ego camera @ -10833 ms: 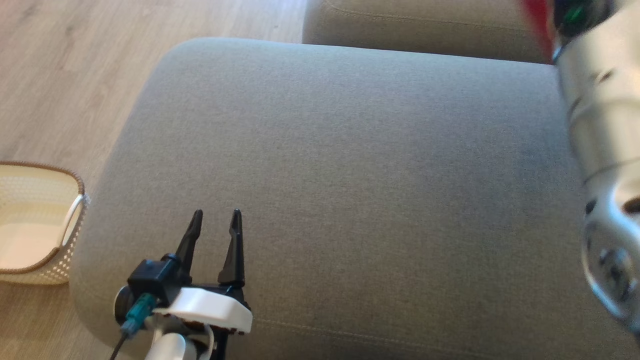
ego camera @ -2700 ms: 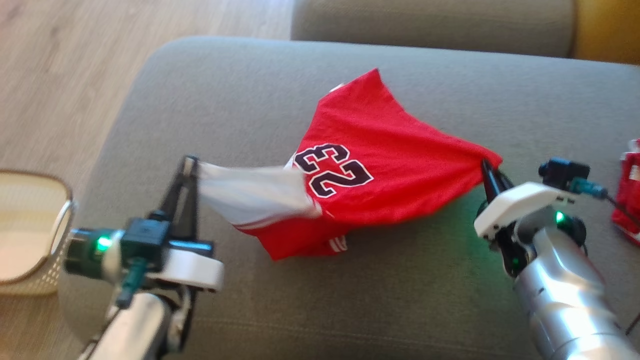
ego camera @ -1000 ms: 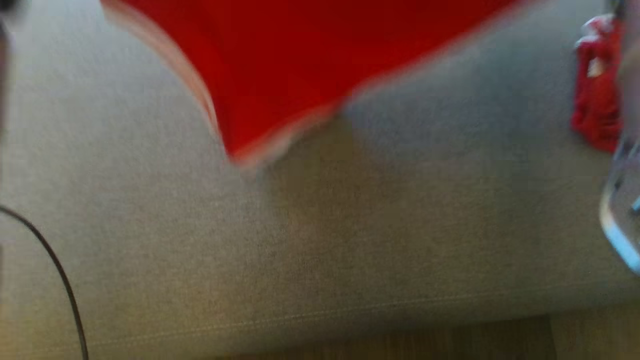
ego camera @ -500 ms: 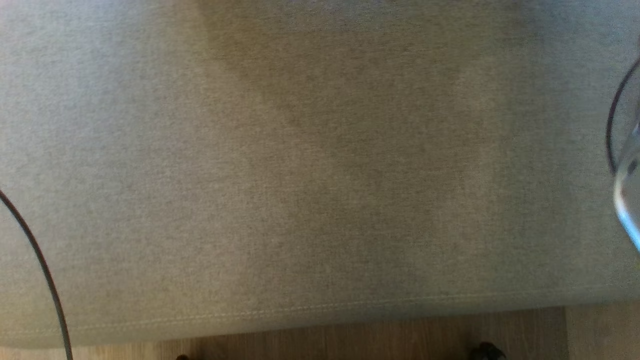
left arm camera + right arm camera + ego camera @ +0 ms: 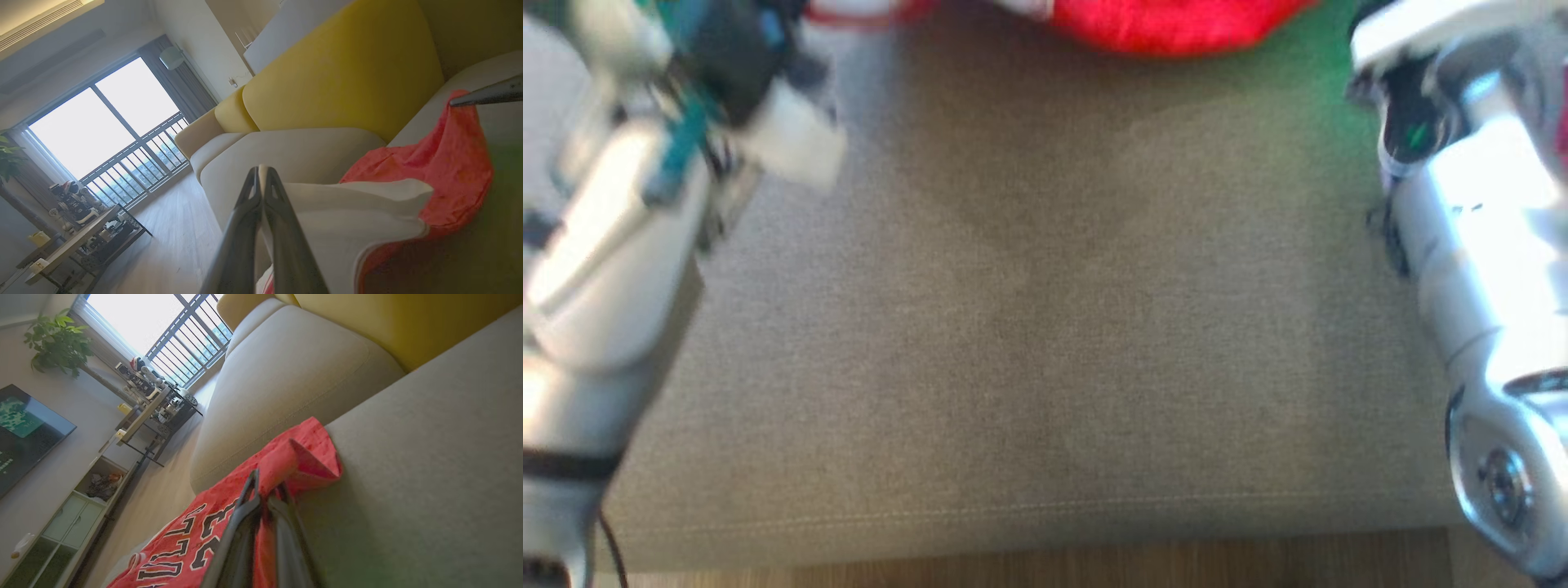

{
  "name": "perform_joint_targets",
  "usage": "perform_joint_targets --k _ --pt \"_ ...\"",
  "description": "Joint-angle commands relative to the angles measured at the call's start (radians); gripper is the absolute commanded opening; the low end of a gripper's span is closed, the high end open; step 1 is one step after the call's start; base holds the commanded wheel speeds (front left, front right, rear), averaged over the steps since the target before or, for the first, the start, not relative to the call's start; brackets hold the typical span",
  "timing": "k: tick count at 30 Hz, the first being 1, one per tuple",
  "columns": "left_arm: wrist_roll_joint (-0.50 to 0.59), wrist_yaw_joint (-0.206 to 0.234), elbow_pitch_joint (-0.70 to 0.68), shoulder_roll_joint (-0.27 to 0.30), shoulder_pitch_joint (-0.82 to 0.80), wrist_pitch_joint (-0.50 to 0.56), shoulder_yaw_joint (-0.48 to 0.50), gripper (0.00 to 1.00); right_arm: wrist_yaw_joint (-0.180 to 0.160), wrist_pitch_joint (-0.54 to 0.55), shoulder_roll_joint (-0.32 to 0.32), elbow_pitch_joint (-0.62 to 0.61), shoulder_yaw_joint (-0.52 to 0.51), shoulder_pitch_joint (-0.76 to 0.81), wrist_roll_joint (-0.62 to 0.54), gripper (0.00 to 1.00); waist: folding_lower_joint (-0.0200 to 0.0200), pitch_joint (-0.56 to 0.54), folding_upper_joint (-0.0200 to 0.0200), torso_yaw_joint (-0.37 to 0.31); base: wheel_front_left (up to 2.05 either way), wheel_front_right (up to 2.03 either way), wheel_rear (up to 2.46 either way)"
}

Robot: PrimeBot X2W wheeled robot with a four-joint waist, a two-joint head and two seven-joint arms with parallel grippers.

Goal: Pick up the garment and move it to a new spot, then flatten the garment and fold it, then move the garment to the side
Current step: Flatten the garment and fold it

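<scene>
Where left hand [image 5: 260, 171] pinches, jersey [image 5: 449, 163] folds white, limp.

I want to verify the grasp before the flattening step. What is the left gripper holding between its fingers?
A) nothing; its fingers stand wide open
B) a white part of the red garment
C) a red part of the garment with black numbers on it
B: in the left wrist view the left gripper has its fingers closed together on a white part of the garment, which runs on into red cloth.
</scene>
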Motion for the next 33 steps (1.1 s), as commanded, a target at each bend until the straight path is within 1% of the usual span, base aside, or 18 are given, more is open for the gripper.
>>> perform_joint_targets --k 1,6,10,13,19,26,31,33 --pt "0.004 0.001 -0.038 0.057 0.012 -0.003 0.032 0.00 0.000 0.010 0.020 -0.007 0.021 0.016 0.008 0.00 0.0001 -0.054 0.0000 0.001 0.00 0.00 0.00" --pt "0.007 0.000 -0.046 0.091 0.173 -0.004 -0.005 0.00 0.000 0.036 0.015 0.083 0.036 0.110 -0.003 0.00 0.0001 -0.149 0.0000 -0.001 0.00 0.00 0.00" --pt "0.015 0.002 -0.051 0.117 0.271 -0.004 -0.033 0.00 0.000 0.067 -0.001 0.115 0.044 0.184 -0.030 0.00 0.0001 -0.214 0.0000 0.000 0.00 0.00 0.00" --pt "0.017 0.006 -0.052 0.136 0.332 -0.004 -0.048 0.00 0.000 0.079 -0.009 0.122 0.042 0.228 -0.047 0.00 0.0001 -0.249 0.0000 0.002 0.00 0.00 0.00" --pt "0.027 0.015 -0.053 0.171 0.422 -0.004 -0.075 0.00 0.000 0.081 -0.003 0.126 0.044 0.284 -0.073 0.00 0.0001 -0.291 0.0000 0.003 0.00 0.00 0.00" --pt "0.031 0.023 -0.057 0.199 0.514 -0.004 -0.113 0.00 0.000 0.092 -0.009 0.127 0.027 0.351 -0.088 0.00 0.0001 -0.341 0.0000 0.001 0.00 0.00 0.00" --pt "-0.007 0.039 -0.083 0.210 0.589 -0.004 -0.107 0.00 0.000 0.131 -0.017 0.127 0.051 0.378 -0.137 0.00 0.0001 -0.365 0.0000 -0.007 0.00 0.00 0.00" --pt "-0.028 0.057 -0.110 0.220 0.636 -0.004 -0.091 0.00 0.000 0.164 -0.025 0.127 0.061 0.382 -0.155 0.00 0.0001 -0.377 0.0000 -0.010 0.00 0.00 0.00"
